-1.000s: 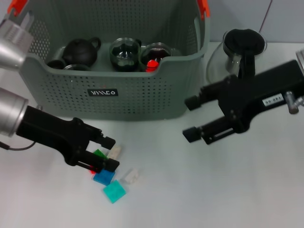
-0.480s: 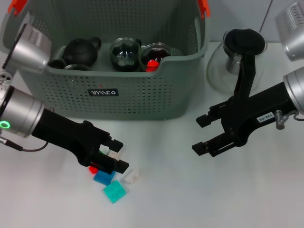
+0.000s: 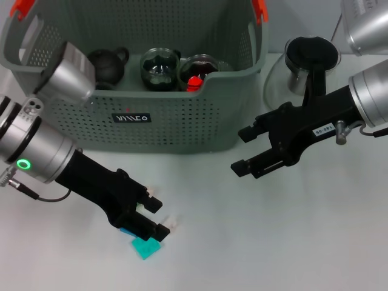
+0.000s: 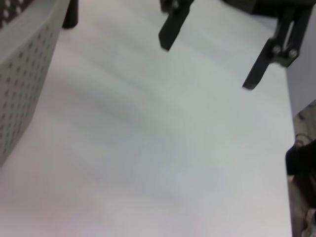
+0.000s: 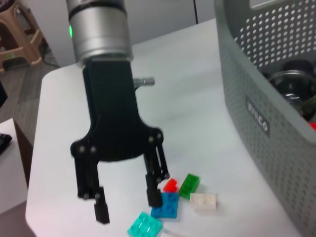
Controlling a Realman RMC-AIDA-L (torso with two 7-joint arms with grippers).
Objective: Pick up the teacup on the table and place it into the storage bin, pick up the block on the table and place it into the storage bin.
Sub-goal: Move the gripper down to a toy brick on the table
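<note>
White table, grey-green storage bin, scattered blocks

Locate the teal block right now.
Head view: teal block lies on the table's near-left area, before the storage bin, just under the open left gripper.

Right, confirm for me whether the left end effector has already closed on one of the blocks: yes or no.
No. In the right wrist view the left end effector stands open above the blocks, with the blue block beside one fingertip and nothing gripped.
</note>
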